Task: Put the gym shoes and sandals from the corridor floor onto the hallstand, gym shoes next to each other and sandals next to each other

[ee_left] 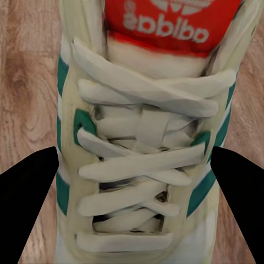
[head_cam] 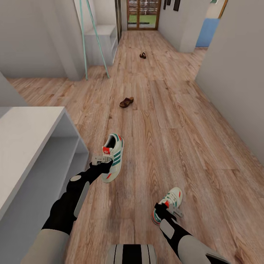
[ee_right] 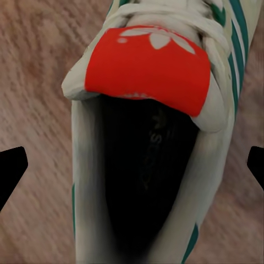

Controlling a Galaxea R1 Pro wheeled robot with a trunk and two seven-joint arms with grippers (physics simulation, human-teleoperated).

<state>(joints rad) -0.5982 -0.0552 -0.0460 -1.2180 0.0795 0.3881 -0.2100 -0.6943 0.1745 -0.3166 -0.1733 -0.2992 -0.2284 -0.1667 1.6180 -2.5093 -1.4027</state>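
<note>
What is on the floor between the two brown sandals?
Nothing. In the head view, only bare wood floor lies between the near sandal and the far sandal.

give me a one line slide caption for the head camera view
Both grippers, left and right, at one gym shoe each; two sandals lie farther down the corridor floor.

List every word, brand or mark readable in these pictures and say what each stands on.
"adidas", white, seen mirrored, under a partly cropped trefoil: red tongue patch of the gym shoe at the left end effector.
White trefoil, no words: red tongue patch of the other gym shoe.
Dark print on that shoe's insole: too blurred to read.
</note>
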